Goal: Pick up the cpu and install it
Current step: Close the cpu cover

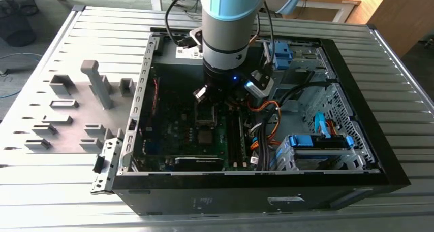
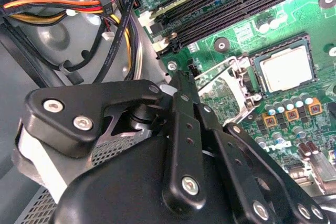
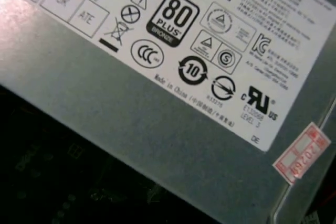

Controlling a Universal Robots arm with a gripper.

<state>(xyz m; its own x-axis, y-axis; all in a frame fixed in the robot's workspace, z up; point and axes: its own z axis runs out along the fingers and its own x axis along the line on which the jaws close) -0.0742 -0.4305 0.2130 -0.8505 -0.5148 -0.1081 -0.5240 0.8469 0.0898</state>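
The cpu [image 2: 286, 69], a small square chip with a silver-grey top, lies flat in the dark-framed socket on the green motherboard [image 2: 294, 19] in the second wrist view. Beside the socket, its metal bracket [image 2: 227, 80] stands swung open. My gripper [image 2: 181, 82] shows as black linkages in the foreground, off to the side of the socket and apart from the chip. In the exterior view the gripper [image 1: 205, 106] hangs inside the open computer case [image 1: 146, 90], low over the middle of the motherboard [image 1: 180, 135]. The cpu shows dimly there just below the gripper.
A grey plate with upright holder blocks [image 1: 74, 115] lies at the exterior view's left of the case. Orange and black cables [image 1: 268, 110] and blue drive cages [image 1: 318, 143] fill the case's right part. Memory slots [image 2: 226, 3] run past the socket. A labelled grey power supply [image 3: 157, 103] is close.
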